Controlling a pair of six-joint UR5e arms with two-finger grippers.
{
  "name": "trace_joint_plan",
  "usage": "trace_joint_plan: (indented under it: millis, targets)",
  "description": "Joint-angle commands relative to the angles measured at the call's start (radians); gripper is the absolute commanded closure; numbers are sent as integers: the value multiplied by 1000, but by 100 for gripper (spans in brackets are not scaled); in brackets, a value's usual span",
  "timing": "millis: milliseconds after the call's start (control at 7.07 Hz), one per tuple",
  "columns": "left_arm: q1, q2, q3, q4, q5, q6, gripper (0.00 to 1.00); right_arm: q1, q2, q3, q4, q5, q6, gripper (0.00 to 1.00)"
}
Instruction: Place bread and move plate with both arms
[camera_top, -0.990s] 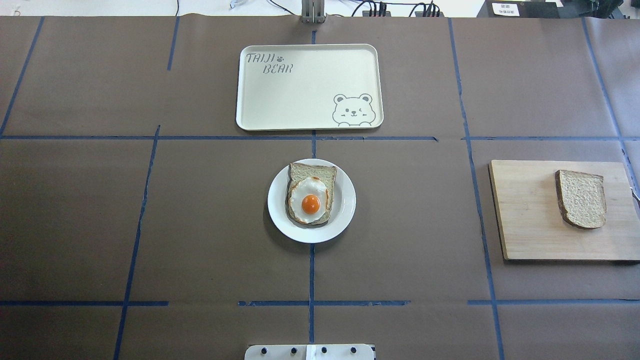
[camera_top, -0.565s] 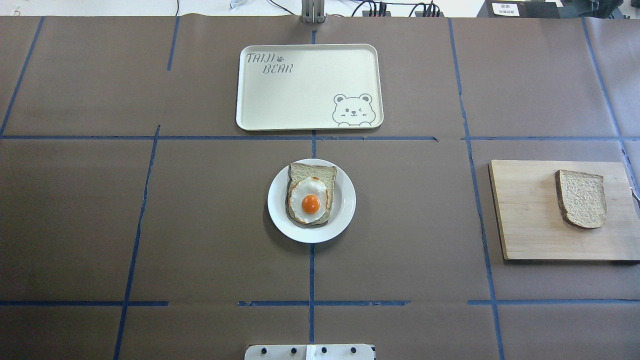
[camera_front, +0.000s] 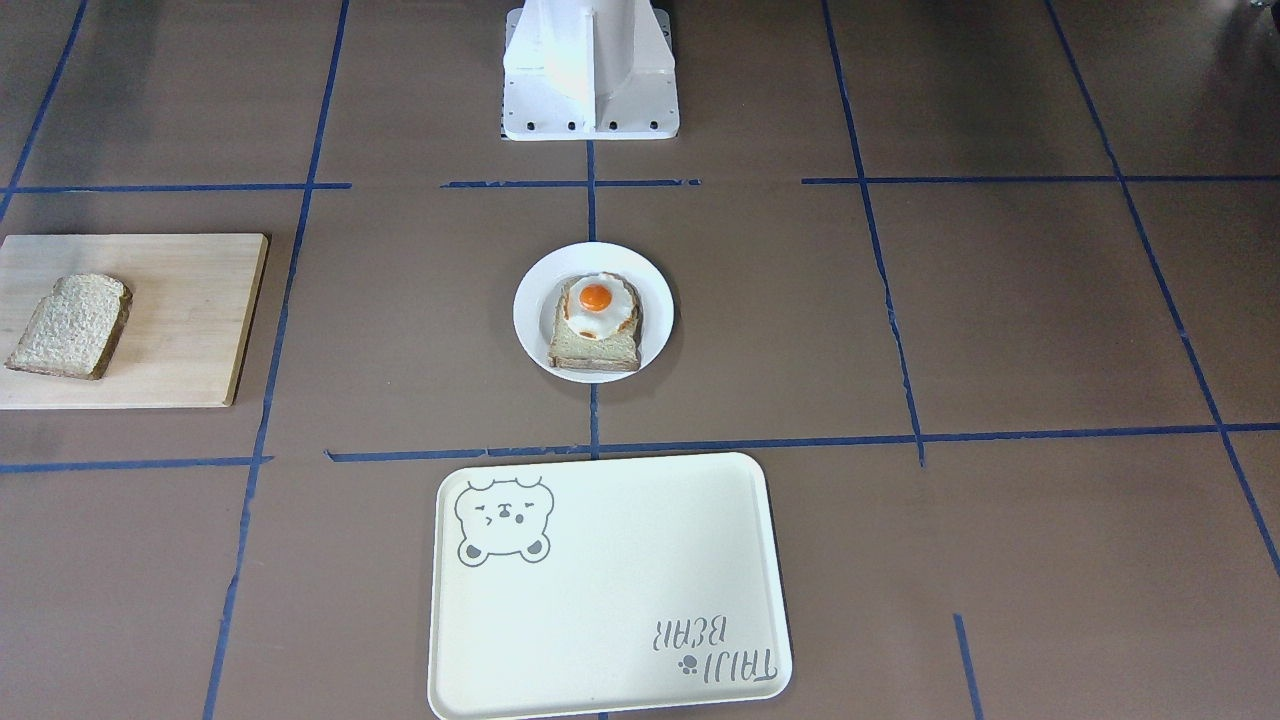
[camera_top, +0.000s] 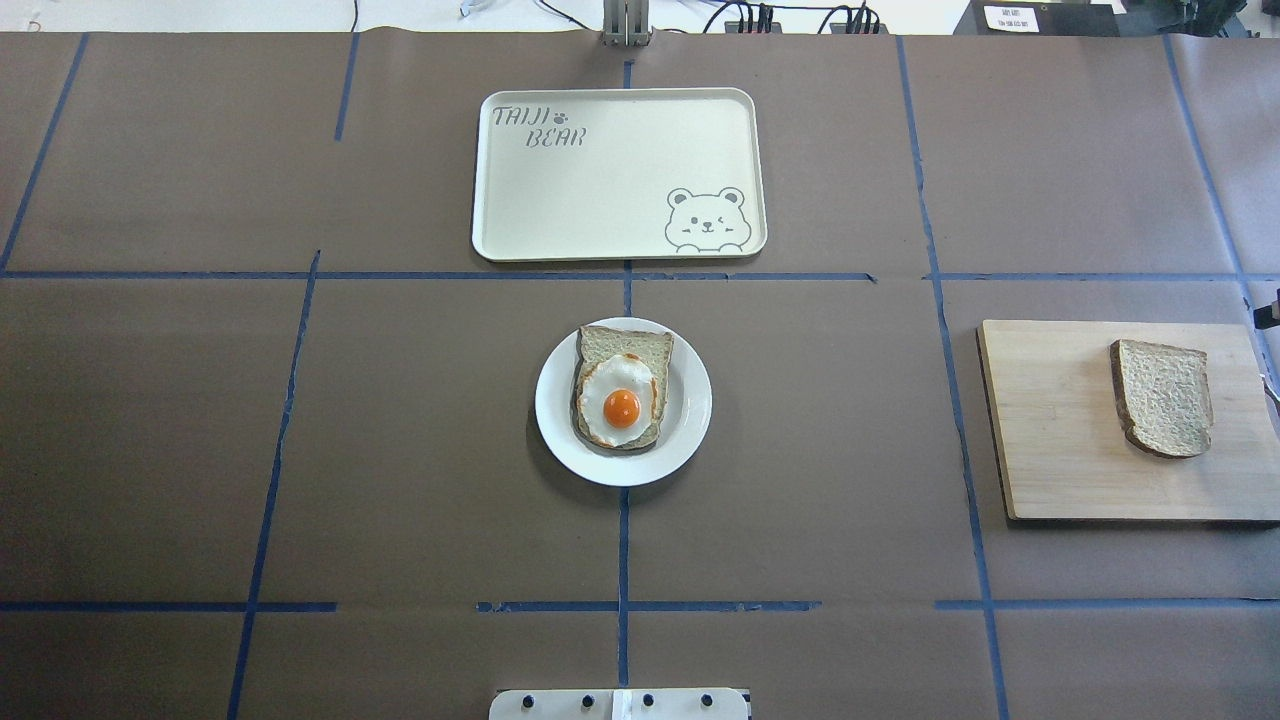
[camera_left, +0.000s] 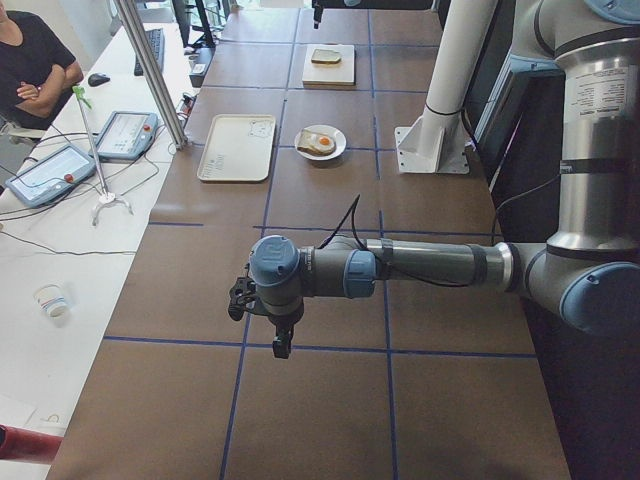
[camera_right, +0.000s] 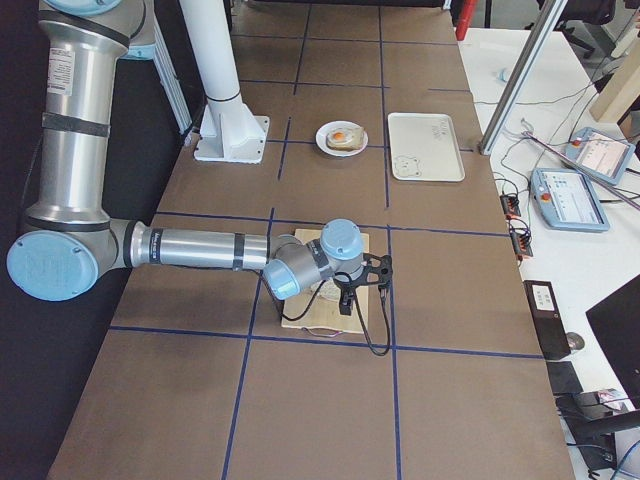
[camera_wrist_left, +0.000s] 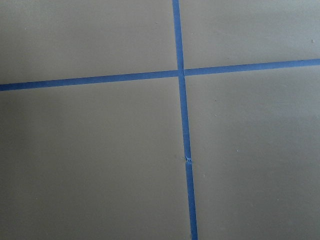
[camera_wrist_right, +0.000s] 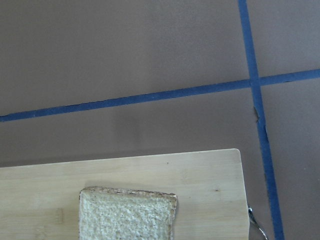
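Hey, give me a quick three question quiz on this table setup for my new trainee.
1. True or false: the plain bread slice lies on the white plate.
2. What sits on the plate? A) nothing B) toast with a fried egg C) a cup
3. Fill in: the gripper near the wooden board belongs to the ___ arm.
Key: 1 false, it lies on the board; 2 B; 3 right.
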Motion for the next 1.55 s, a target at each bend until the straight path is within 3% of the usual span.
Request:
trace_joint_plan:
  millis: [0,283,1131,1414]
  targets:
    - [0,1,1,-3,0,0,0,-79,-4,-2,18,-26,74,1]
    - [0,1,-1,-3,0,0,0,-180,-6,-2,18,-82,121,1]
    - [0,1,-1,-12,2,8,0,-230,10,-81,21,-83,115,2]
    - [-2,1,-4,-12,0,9,0,-230,10,-86,20,-83,118,19]
